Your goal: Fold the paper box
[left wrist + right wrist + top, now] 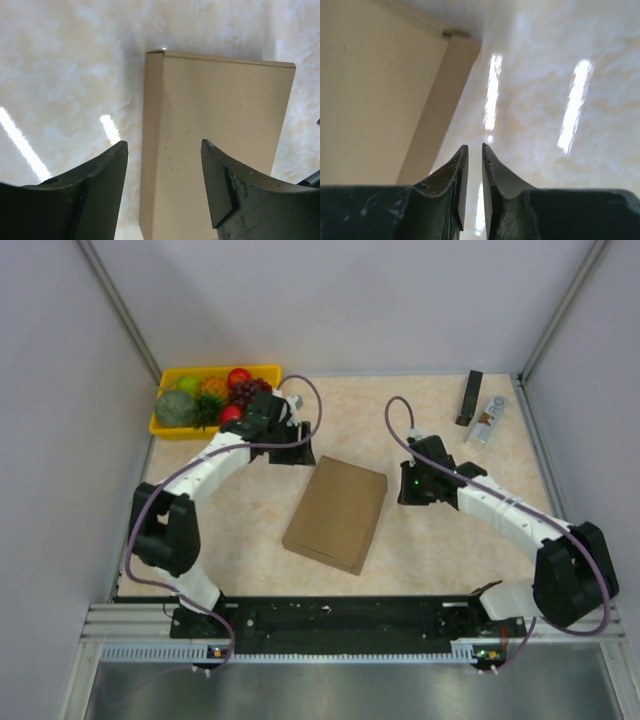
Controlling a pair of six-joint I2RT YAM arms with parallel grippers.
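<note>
The paper box (pixel 336 513) is a closed, flat brown cardboard mailer lying on the table's middle, long side running from far right to near left. It fills the centre of the left wrist view (pixel 220 140) and the left of the right wrist view (pixel 375 100). My left gripper (pixel 298 452) hovers just beyond the box's far left corner, jaws open and empty (pixel 165 145). My right gripper (pixel 405 487) is beside the box's far right corner, jaws almost together with nothing between them (pixel 475 147).
A yellow tray (pixel 163 428) of fruit stands at the far left, right behind my left wrist. A black bar (pixel 470 398) and a small pale object (pixel 487 421) lie at the far right. Walls enclose the table on three sides.
</note>
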